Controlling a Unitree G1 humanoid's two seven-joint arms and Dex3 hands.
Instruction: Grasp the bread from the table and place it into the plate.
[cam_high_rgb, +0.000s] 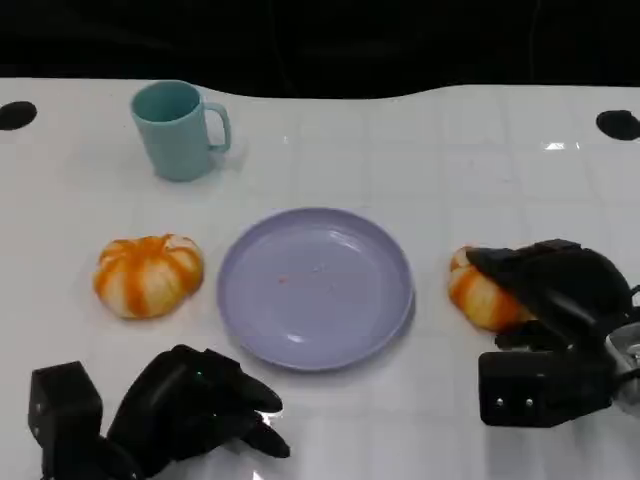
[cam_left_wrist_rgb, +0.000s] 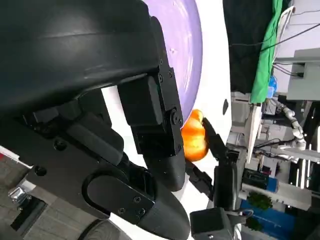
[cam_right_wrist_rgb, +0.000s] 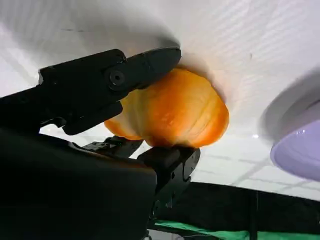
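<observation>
A round orange-and-white bread (cam_high_rgb: 478, 296) lies on the white table right of the lavender plate (cam_high_rgb: 315, 288). My right hand (cam_high_rgb: 548, 288) grips it, fingers over its top and far side. In the right wrist view the bread (cam_right_wrist_rgb: 175, 112) sits between an upper finger (cam_right_wrist_rgb: 115, 75) and a lower one (cam_right_wrist_rgb: 170, 160), still touching the table, with the plate's rim (cam_right_wrist_rgb: 300, 160) nearby. A second bread (cam_high_rgb: 148, 275) lies left of the plate. My left hand (cam_high_rgb: 195, 405) rests low at the front left, holding nothing. The left wrist view shows the plate (cam_left_wrist_rgb: 186, 45) and the gripped bread (cam_left_wrist_rgb: 194, 137).
A teal mug (cam_high_rgb: 180, 130) stands at the back left, handle to the right. The plate holds nothing. The table's far edge meets a dark background. Bare white table lies between the plate and both hands.
</observation>
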